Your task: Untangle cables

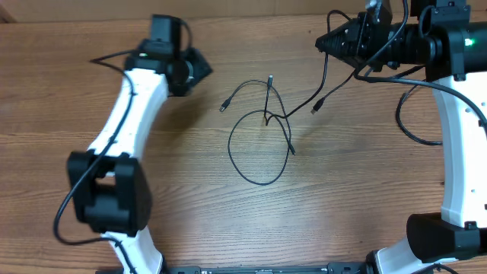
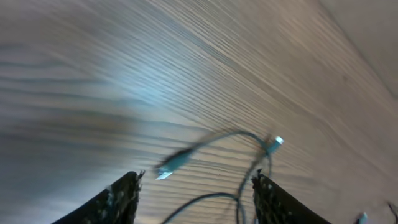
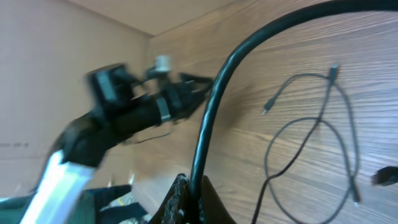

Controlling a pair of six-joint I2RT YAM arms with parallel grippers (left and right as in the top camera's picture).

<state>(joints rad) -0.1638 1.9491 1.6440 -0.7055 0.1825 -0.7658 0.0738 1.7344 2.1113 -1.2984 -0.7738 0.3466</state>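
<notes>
It looked like a robotics lab. A white left arm point(image 1: 128, 103) and right arm point(image 1: 459, 152) flanked a wood-grain surface point(image 1: 342, 205).

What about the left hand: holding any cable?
No. The left wrist view shows the left hand with fingers apart and nothing between them; the cables lie on the table beyond.

Black cables point(image 1: 231, 146), silver-tipped; brown wood-grain table point(image 1: 190, 190) (fine streaks); left arm point(image 1: 133, 99), right arm point(image 1: 456, 152) white, black joints.
</notes>
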